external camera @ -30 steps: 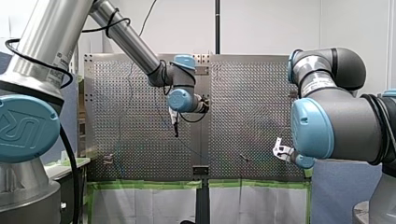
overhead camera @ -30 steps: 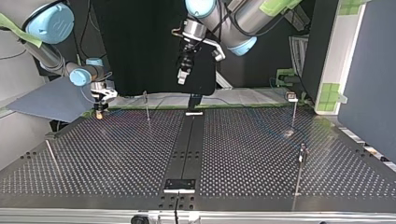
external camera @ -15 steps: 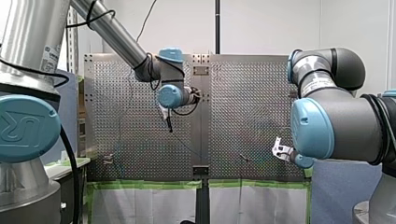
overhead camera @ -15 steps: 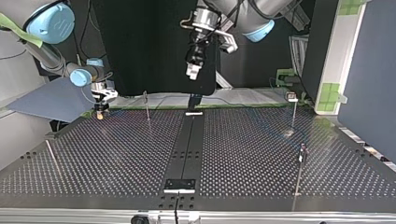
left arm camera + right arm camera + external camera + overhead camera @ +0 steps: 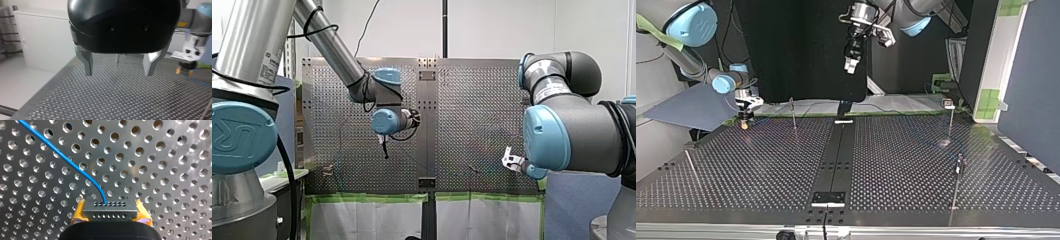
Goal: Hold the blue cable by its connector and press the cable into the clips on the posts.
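Right wrist view, closest in: shows the right tool (image 5: 110, 207) pinching the connector (image 5: 110, 214) between yellow pads (image 5: 78, 213), close to the perforated panel. Shows the cable (image 5: 62, 157) leaving the connector's face and curving away across the holes, loose and in no clip.

Left wrist view next: shows the left tool (image 5: 118, 72) spread wide, with nothing between the metal fingers (image 5: 87, 63), well clear of the panel. Catches the right tool (image 5: 184, 71) beyond, with a blue stretch of cable (image 5: 200, 82) trailing beside.

Top view, farther out: finds the right tool (image 5: 744, 121) unmoved over the last second, at the panel's far edge, at the view's left. Finds the left tool (image 5: 852, 65) higher and further right than a second ago; in the front view, has slid left and lower (image 5: 385, 150). Leaves the posts (image 5: 951, 117) upright, thin and well apart; cannot make out any cable at the clips (image 5: 948, 103).

Reads, as a judgement, like this: grip on the connector settled, routing not yet begun, only the empty left arm repositioning. Next probably calls for carrying the connector toward the nearest post (image 5: 793, 112) and pressing the cable down into its clip.
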